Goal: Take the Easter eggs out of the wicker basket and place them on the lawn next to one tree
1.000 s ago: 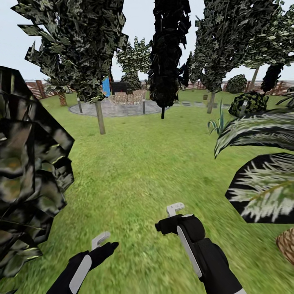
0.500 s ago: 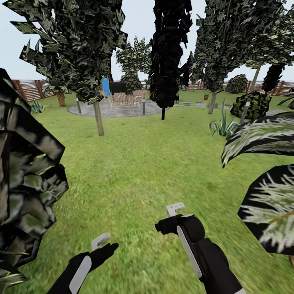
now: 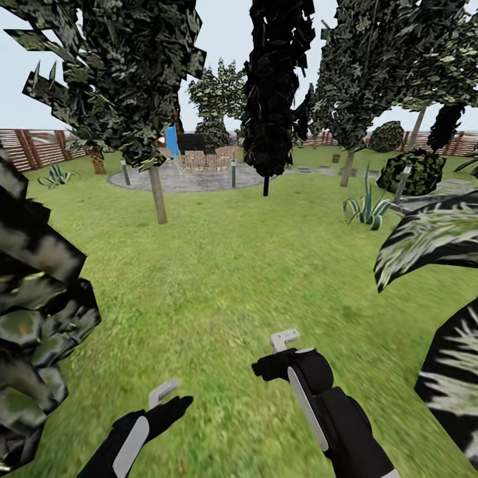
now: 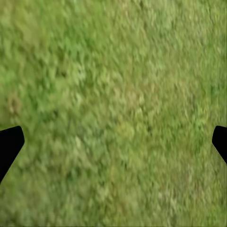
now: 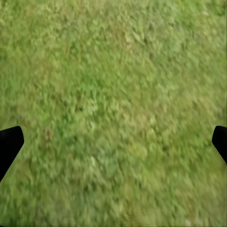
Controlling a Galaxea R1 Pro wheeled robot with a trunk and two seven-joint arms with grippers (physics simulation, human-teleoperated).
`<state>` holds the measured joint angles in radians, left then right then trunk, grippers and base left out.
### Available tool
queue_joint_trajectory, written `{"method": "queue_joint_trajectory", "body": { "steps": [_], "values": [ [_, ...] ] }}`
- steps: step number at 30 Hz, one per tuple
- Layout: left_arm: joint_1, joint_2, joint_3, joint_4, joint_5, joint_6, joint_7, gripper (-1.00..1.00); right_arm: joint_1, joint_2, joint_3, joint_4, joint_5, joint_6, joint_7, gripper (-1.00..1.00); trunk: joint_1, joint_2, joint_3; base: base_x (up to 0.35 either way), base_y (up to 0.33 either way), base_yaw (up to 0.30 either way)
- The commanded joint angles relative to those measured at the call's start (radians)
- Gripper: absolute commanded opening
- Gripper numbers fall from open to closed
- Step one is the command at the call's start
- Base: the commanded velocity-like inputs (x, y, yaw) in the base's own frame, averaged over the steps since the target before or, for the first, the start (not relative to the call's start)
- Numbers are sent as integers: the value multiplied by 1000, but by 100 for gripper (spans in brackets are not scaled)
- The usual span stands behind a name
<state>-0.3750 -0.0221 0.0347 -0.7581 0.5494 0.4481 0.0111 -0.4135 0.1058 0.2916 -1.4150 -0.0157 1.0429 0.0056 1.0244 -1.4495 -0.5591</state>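
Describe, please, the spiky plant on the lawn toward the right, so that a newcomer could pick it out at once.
Start at the brown slat fence along the back of the lawn, then look to the right of the paved circle. There, low on the grass, sits the spiky plant. Unlike the trees and the round bush near it, it has no trunk, just a fan of thin, pointed, pale-edged leaves.

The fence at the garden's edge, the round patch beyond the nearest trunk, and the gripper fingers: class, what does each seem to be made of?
Fence: apparently wood, reddish-brown horizontal slats, matte.
Round patch: probably stone or concrete paving, flat mottled grey.
Left gripper and right gripper fingers: black, smooth, likely plastic or metal; the render leaves it open.
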Motion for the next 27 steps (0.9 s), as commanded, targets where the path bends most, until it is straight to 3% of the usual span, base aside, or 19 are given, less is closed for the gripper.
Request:
{"method": "queue_joint_trajectory", "body": {
  "steps": [1, 27],
  "values": [
    [0, -1, 4, -1, 7, 7, 1, 100, -1, 0, 0, -1, -1, 4, 1, 100, 1, -1, -1, 334, 0, 0],
    [0, -1, 4, 3, 8, 7, 1, 100, 0, 0, -1, -8, -1, 4, 1, 100, 1, -1, -1, 334, 0, 0]
  ]
}}
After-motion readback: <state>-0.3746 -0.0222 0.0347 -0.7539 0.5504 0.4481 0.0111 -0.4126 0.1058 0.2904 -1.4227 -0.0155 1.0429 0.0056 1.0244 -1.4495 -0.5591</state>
